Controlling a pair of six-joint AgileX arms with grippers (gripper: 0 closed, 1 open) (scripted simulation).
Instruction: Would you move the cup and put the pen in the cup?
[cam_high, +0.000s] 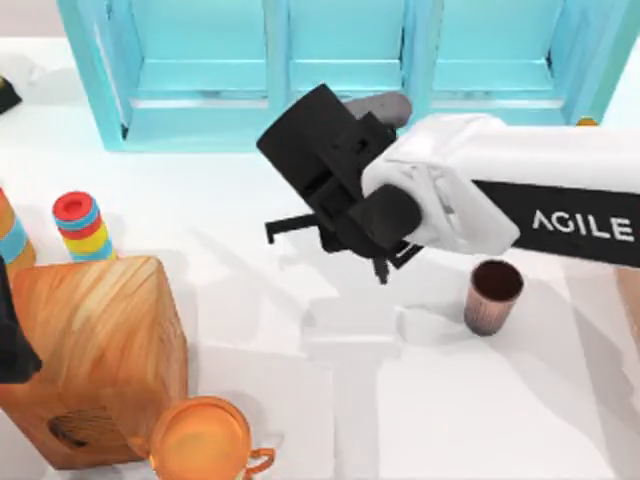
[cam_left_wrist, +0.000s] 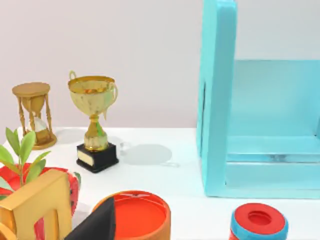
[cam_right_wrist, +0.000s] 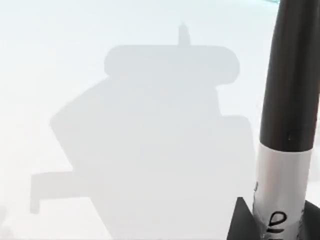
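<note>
1. Left arm: parked at the table's left edge.
2. Right gripper: clamped on the pen, mid-barrel. Judged light, rigid, slippery; grip the white band.
3. Cup: upright, right of and below the gripper; likely tips easily.

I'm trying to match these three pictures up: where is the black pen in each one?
Top view: the pen is a dark tip poking out under the right pincer, mid-picture, left of the cup.
Right wrist view: the pen is close up, black barrel and white band, above the white table.
Left wrist view: this one faces the trophy instead.
Shared landmark: the blue shelf, also at the top view's far edge.
</note>
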